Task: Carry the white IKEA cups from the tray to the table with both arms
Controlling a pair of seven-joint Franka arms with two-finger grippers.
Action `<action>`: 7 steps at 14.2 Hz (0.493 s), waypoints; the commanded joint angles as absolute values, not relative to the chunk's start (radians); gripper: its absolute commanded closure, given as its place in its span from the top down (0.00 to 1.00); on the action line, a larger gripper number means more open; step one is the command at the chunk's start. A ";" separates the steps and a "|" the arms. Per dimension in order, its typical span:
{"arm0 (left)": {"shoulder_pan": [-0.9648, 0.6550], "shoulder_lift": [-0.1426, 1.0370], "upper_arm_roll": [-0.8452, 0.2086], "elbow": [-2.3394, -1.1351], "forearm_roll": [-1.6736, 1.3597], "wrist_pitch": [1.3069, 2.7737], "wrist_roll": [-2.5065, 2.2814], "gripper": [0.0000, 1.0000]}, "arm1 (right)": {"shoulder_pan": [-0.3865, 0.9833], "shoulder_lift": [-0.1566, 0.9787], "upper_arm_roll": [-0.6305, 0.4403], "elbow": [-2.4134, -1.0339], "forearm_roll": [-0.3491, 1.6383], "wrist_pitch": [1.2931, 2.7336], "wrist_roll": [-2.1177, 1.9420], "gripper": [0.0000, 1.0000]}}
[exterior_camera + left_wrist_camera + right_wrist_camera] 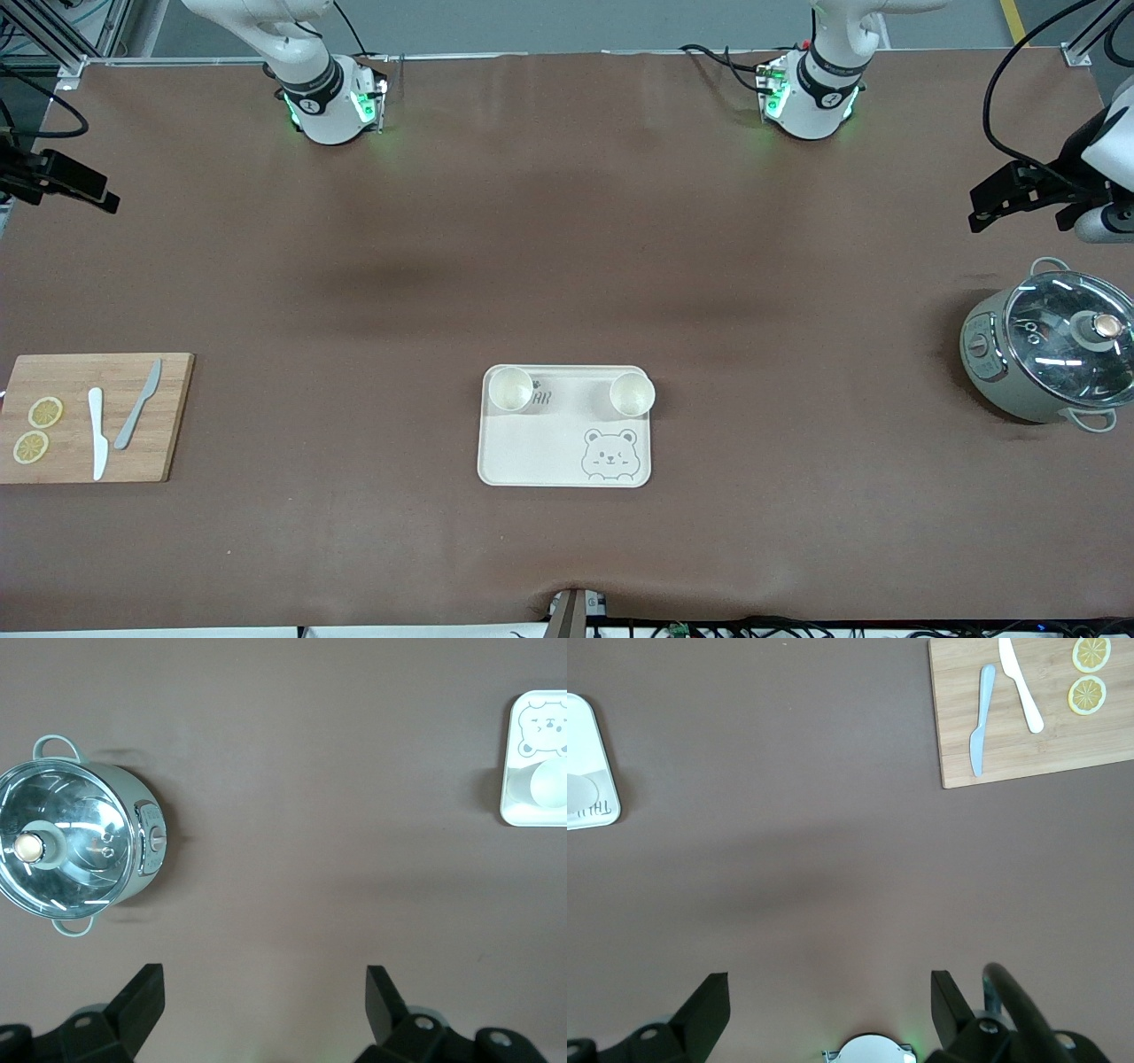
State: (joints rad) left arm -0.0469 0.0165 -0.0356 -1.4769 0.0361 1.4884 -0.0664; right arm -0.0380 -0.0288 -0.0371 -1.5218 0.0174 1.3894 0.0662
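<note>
Two white IKEA cups stand upright on the cream bear-printed tray [540, 447], one [511, 389] at the tray's corner toward the right arm's end, the other [633, 394] at the corner toward the left arm's end. My left gripper [982, 211] is open and empty, up over bare table beside the pot. Its wrist view shows its open gripper [264, 992], the tray [518, 811] and one cup [551, 784]. My right gripper [108, 200] is open and empty over the table's right-arm end. Its wrist view shows its open gripper [831, 997], the tray's corner [585, 735] and part of a cup [580, 788].
A grey-green pot with a glass lid [1050, 346] stands at the left arm's end. A wooden cutting board [168, 416] with two knives and two lemon slices lies at the right arm's end. It also shows in the right wrist view [1036, 735].
</note>
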 commanded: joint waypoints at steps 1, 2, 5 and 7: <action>-0.051 0.024 -0.038 -1.460 0.061 1.473 -0.077 1.00 | -0.058 -0.043 -0.026 -1.536 0.021 1.388 0.063 1.00; -0.048 0.025 -0.038 -1.460 0.061 1.473 -0.074 1.00 | -0.058 -0.043 -0.026 -1.536 0.021 1.388 0.063 1.00; -0.043 0.025 -0.038 -1.460 0.061 1.473 -0.072 1.00 | -0.061 -0.043 -0.026 -1.536 0.021 1.388 0.063 1.00; -0.041 0.028 -0.034 -1.460 0.061 1.473 -0.083 1.00 | -0.063 -0.040 -0.026 -1.531 0.023 1.394 0.064 1.00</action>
State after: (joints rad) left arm -0.0439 0.0205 -0.0336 -1.4769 0.0361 1.4884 -0.0668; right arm -0.0402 -0.0288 -0.0376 -1.5225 0.0174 1.3898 0.0663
